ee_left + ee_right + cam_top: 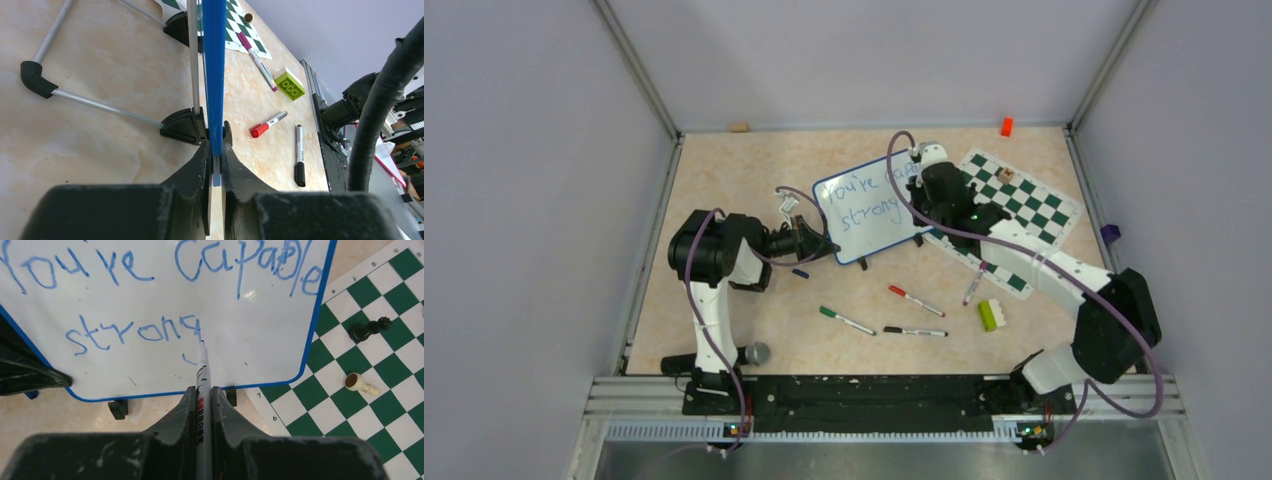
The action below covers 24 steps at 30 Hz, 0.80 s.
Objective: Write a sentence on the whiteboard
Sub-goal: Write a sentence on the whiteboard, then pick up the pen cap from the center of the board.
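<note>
The whiteboard point(869, 215) stands tilted at mid-table on black feet, its blue frame edge-on in the left wrist view point(214, 75). The sentence point(165, 270) reads "You're capable" with "strong" point(132, 332) beneath in blue. My left gripper point(816, 245) is shut on the board's left frame edge point(215, 152). My right gripper point(929, 190) is shut on a white marker point(202, 385), its tip touching the board at the tail of the "g"; the jaws sit by the board's lower edge point(202, 392).
A green-and-white chess mat point(1014, 205) with pieces lies right of the board. Green point(846, 320), red point(916, 300) and black point(914, 331) markers lie in front, with a purple-capped marker point(975, 284) and a green brick point(991, 315). A blue cap point(800, 272) lies near the left gripper.
</note>
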Motion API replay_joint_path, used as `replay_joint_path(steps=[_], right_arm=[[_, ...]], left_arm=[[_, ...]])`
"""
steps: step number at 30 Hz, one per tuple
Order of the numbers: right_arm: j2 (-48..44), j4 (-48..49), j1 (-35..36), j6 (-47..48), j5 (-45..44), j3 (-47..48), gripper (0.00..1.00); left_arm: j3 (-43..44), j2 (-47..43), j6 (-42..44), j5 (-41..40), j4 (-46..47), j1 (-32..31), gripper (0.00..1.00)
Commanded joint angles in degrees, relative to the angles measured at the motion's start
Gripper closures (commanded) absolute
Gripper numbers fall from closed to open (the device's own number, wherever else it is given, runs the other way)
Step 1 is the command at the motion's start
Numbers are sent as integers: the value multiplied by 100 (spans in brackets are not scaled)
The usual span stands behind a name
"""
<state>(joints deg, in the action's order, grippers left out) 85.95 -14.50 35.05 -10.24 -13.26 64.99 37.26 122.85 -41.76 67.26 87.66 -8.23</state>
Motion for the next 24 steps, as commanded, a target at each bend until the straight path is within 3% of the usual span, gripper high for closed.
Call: replay_joint_path(steps=[1,15,24], right_arm=[[-866,951,-93,-120,34,-348,100],[-2102,1519,-95,-462,479,-1645,100],[-2509,1541,-101,-500,594,-1850,100]], left_arm=[[-80,-281,130,148,515,22,89],[-254,-581,207,97,516,113,63],[-556,-1026,298,84,516,420,29]])
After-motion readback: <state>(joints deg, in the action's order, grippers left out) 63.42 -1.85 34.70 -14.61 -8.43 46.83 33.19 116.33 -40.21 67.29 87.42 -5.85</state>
